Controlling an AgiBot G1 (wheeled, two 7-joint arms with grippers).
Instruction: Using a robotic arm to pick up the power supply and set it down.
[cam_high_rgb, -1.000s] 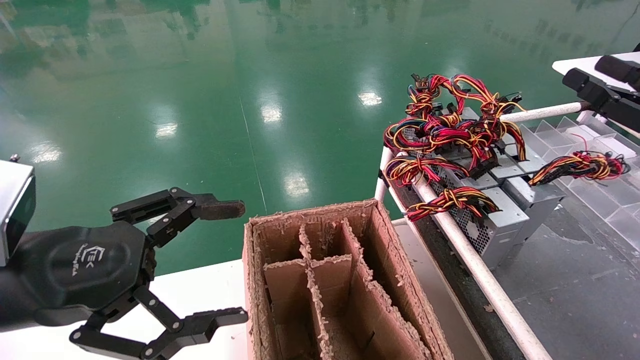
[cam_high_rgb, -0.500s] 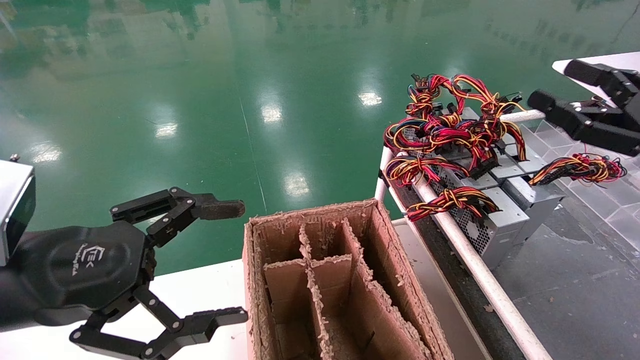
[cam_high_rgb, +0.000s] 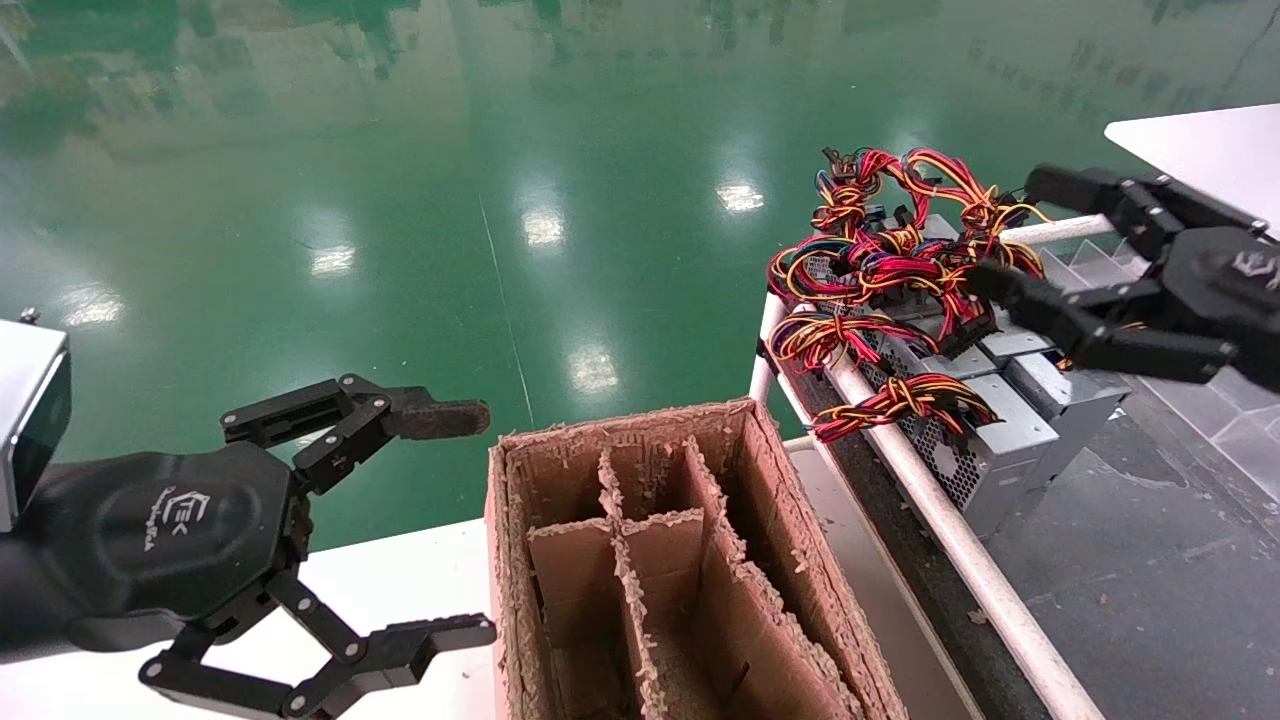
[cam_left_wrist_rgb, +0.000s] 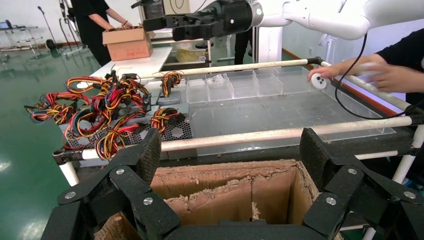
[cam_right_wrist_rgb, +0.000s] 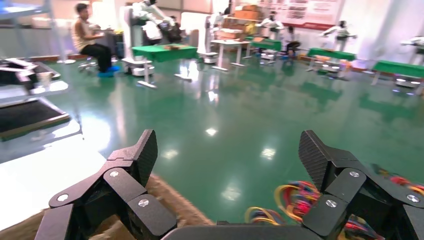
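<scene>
Grey power supplies lie in a row behind a white rail (cam_high_rgb: 950, 540). The nearest power supply (cam_high_rgb: 1010, 435) carries one compact tied wire bundle (cam_high_rgb: 900, 398); the left wrist view shows it too (cam_left_wrist_rgb: 172, 131). The ones behind it are buried in looping red and yellow wires (cam_high_rgb: 900, 255). My right gripper (cam_high_rgb: 1008, 228) hangs open above those tangled wires, touching nothing, and appears in the left wrist view as well (cam_left_wrist_rgb: 162, 27). Its own view shows the open right gripper (cam_right_wrist_rgb: 227, 150) over green floor and blurred wires (cam_right_wrist_rgb: 300, 202). My left gripper (cam_high_rgb: 475, 525) stays parked, open and empty, beside the cardboard box (cam_high_rgb: 800, 560).
The divided cardboard box (cam_left_wrist_rgb: 225, 175) stands right in front of the left gripper (cam_left_wrist_rgb: 230, 152). Clear plastic dividers (cam_left_wrist_rgb: 240, 85) fill the tray beyond the power supplies. A person's hand (cam_left_wrist_rgb: 380, 75) holds a round white object by the rail. A white table (cam_high_rgb: 1210, 145) is at the back right.
My right gripper has swung in from the far right edge toward the left, ending above the tangled wires. The left arm and the power supplies have not moved.
</scene>
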